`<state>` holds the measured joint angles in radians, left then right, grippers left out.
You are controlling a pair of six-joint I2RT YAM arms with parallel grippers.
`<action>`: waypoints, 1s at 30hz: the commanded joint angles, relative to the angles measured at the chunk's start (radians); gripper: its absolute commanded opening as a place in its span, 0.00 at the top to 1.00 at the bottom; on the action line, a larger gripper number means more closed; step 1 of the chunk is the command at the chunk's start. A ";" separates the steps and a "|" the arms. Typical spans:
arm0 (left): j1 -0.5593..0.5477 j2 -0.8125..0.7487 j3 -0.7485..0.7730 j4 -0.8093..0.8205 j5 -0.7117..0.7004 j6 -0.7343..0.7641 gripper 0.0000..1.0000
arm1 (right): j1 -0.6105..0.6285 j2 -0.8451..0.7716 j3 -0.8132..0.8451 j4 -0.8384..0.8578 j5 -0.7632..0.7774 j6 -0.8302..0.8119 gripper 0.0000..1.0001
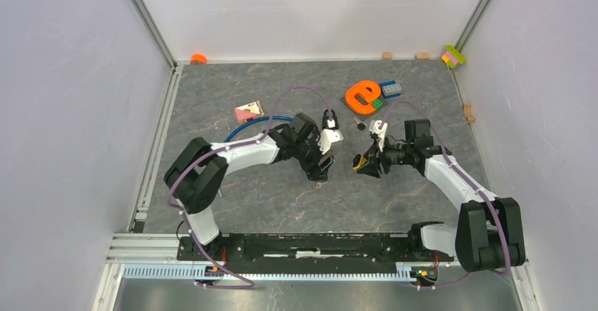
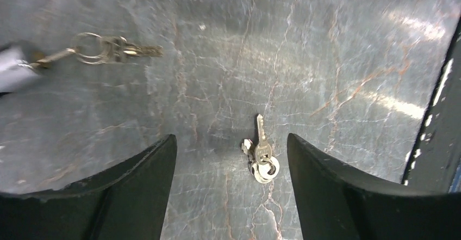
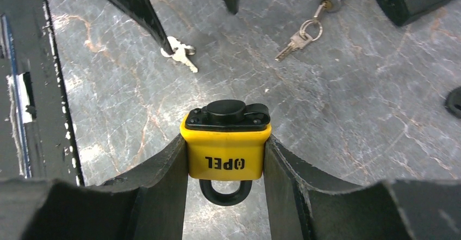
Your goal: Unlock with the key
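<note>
left gripper (image 2: pixel 231 139) spread; small silver ringed key (image 2: pixel 262 155) lies on grey marbled table (image 2: pixel 326 60) beneath it | right gripper (image 3: pixel 225 142) pinches yellow black-topped padlock (image 3: pixel 225 158)

Left gripper (image 1: pixel 321 174) pointed down at the grey table (image 1: pixel 282 202); right gripper (image 1: pixel 367 163) holding a yellow padlock (image 1: pixel 359 161) near it; orange letter e (image 1: pixel 362 96) and blue brick (image 1: pixel 392 87) lying beyond.
</note>
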<state>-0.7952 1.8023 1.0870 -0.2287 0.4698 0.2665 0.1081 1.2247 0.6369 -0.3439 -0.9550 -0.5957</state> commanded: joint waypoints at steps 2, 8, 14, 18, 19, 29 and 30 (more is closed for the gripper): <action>-0.002 -0.167 0.049 0.047 0.007 0.036 0.15 | 0.036 0.033 0.039 -0.039 -0.132 -0.082 1.00; -0.091 -0.247 0.050 0.034 -0.033 0.179 0.19 | 0.097 0.057 0.061 -0.068 -0.175 -0.119 1.00; -0.147 -0.250 0.027 0.077 -0.167 0.123 0.25 | 0.111 0.072 0.073 -0.052 -0.210 -0.089 1.00; -0.177 -0.250 0.017 0.115 -0.246 0.083 0.32 | 0.111 0.099 0.083 -0.041 -0.234 -0.066 1.00; -0.181 -0.245 0.020 0.120 -0.265 0.080 0.33 | 0.110 0.103 0.084 -0.043 -0.238 -0.066 1.00; -0.204 -0.224 0.025 0.111 -0.243 0.083 0.37 | 0.110 0.099 0.075 -0.023 -0.236 -0.039 1.00; -0.206 -0.225 0.024 0.111 -0.240 0.082 0.37 | 0.110 0.098 0.075 -0.021 -0.234 -0.039 1.00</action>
<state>-0.9886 1.5776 1.1095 -0.1543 0.2176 0.3737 0.2153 1.3365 0.6750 -0.4076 -1.1313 -0.6514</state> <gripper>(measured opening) 0.632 0.518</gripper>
